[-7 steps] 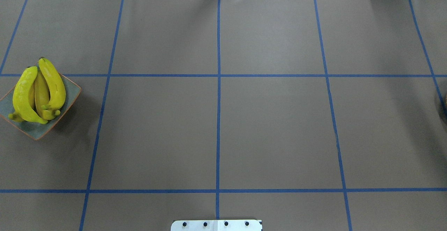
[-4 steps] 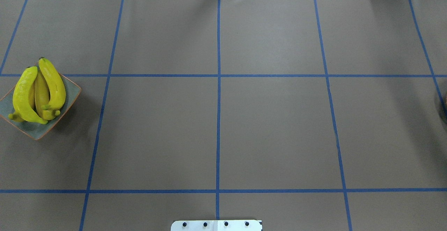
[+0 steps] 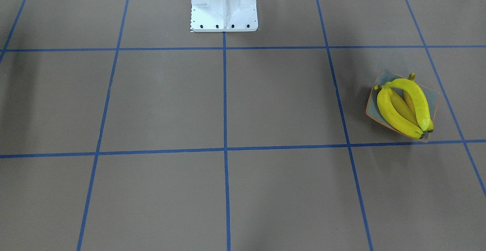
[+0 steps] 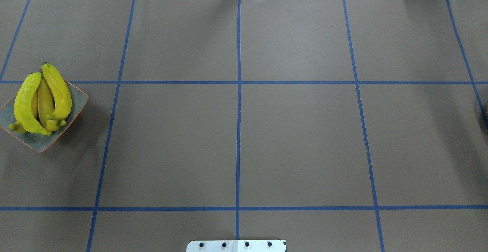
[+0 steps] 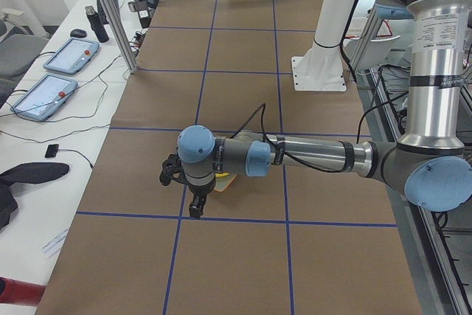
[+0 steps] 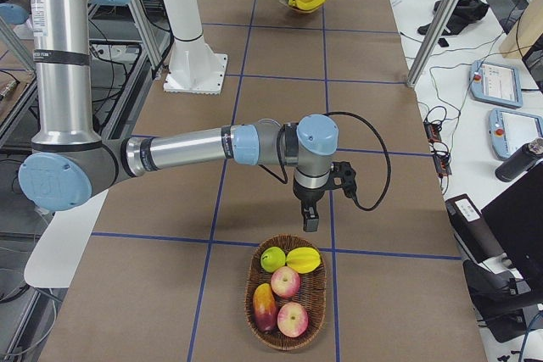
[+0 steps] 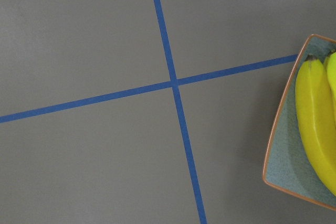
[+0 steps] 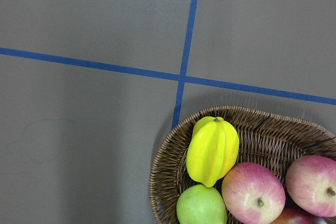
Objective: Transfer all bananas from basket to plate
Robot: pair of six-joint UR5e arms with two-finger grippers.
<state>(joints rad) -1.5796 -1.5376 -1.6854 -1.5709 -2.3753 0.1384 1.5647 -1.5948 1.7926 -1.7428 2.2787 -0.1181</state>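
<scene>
You have all three bananas (image 4: 42, 99) lying on the plate (image 4: 38, 142) at the overhead view's nine o'clock, and the wicker basket (image 8: 163, 182) shows only other fruit, so the task looks finished, though I cannot tell whether the left gripper (image 5: 195, 208) or the right gripper (image 6: 310, 219) has its fingers parted.

Open brown bench (image 4: 297, 141), crossed by blue tape lines, spreads in front of the white pedestal (image 3: 224, 6). Far out on the pedestal's left, by the robot's reckoning, the plate (image 4: 42, 142) heaped with bananas (image 4: 26, 103) fills its patch, and the left arm (image 5: 310, 156) reaches out high above the bench beside it. At the opposite end the right arm (image 6: 187, 150) reaches out level, with the right gripper (image 6: 310, 221) hanging just short of the fruit-filled basket (image 8: 165, 179).
</scene>
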